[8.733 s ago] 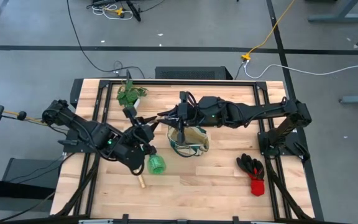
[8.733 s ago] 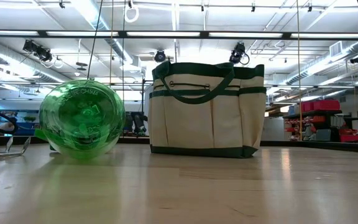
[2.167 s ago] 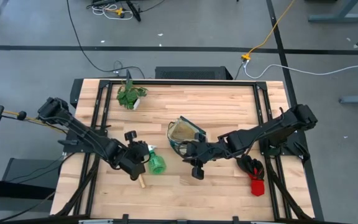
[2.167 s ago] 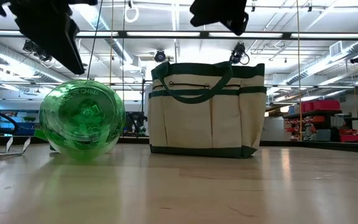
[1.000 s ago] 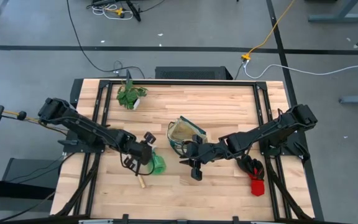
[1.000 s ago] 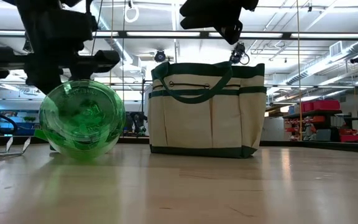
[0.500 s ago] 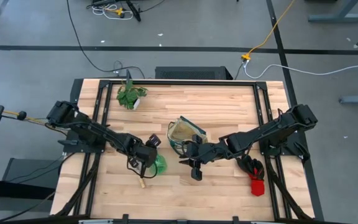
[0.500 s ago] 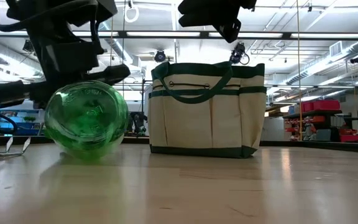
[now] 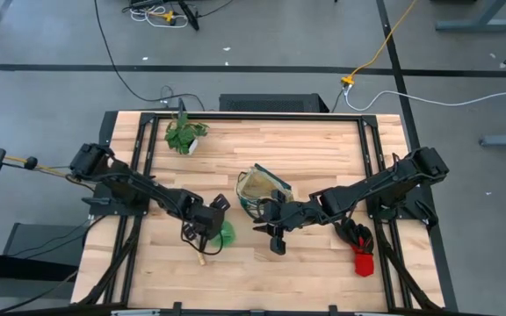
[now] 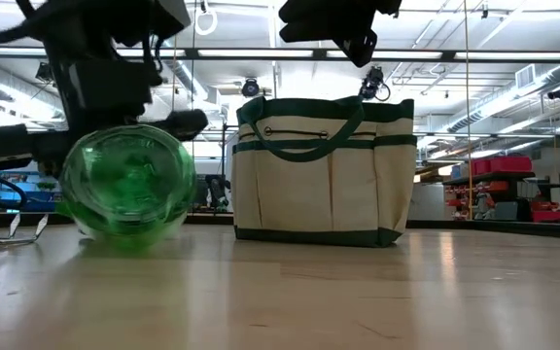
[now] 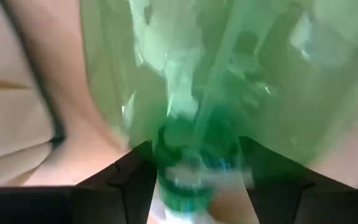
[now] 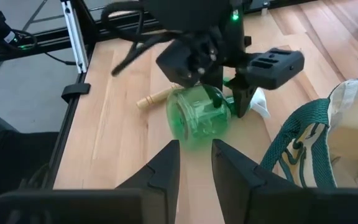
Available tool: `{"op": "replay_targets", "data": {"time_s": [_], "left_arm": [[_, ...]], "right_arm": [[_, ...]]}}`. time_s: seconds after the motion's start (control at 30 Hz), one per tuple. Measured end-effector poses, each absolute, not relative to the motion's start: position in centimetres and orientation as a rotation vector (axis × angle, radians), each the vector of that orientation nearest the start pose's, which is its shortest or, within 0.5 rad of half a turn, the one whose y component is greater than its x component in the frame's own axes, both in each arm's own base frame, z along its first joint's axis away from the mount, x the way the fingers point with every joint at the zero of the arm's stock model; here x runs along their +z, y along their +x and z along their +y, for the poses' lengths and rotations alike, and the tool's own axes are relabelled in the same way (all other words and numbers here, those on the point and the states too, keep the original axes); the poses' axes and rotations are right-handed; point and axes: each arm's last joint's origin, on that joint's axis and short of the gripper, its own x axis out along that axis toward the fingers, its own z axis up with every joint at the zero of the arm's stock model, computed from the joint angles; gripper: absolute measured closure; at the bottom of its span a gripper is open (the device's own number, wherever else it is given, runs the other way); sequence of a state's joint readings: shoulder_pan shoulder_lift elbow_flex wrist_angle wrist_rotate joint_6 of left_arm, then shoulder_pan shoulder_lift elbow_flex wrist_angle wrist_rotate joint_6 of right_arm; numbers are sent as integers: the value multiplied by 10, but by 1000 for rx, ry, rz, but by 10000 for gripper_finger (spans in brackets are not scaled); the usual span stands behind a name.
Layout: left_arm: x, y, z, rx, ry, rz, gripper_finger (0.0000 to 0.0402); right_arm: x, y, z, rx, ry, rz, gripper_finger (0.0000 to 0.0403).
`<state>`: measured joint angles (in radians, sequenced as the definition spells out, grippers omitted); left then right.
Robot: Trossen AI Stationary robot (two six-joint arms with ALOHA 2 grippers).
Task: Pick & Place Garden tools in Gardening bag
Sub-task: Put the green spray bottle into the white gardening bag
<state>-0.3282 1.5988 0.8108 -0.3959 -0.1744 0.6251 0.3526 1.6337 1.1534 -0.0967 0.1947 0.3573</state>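
1. Your left tool (image 9: 211, 221) is down over the rounded green item (image 10: 126, 191) lying on the tabletop (image 9: 323, 149), fingers spread wide on either side of it.
2. Your right tool (image 9: 273, 237) hovers just beside the gardening bag (image 10: 324, 170), fingers slightly apart, carrying nothing.
3. The gloves (image 9: 357, 237) lie by the right edge.

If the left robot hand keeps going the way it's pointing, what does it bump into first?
Most likely the green bottle. The left end effector points straight at it, open fingers on either side of the bottle's narrow end. It fills the wrist view, so nothing else seems to be in between.
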Motion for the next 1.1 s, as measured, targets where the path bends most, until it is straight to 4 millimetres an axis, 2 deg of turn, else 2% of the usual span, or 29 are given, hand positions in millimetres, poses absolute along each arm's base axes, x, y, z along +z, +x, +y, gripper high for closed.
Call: {"op": "replay_targets", "data": {"time_s": [0.2,0.4,0.57,0.77,0.9,1.1], "left_arm": [[135,269,-86,-495,845,1124,193],[137,268,-86,-482,853,1122,239],[139,267,-84,-445,838,1132,239],[145,258,-83,-305,869,1194,239],[157,251,-86,-251,838,1229,239],[198,257,-97,-128,840,1198,239]], "right_arm": [[255,342,120,53,192,571,309],[255,342,120,54,193,569,309],[255,342,120,54,193,569,309],[255,342,120,54,193,568,309],[255,342,119,43,190,568,309],[255,343,117,-3,176,556,309]]}}
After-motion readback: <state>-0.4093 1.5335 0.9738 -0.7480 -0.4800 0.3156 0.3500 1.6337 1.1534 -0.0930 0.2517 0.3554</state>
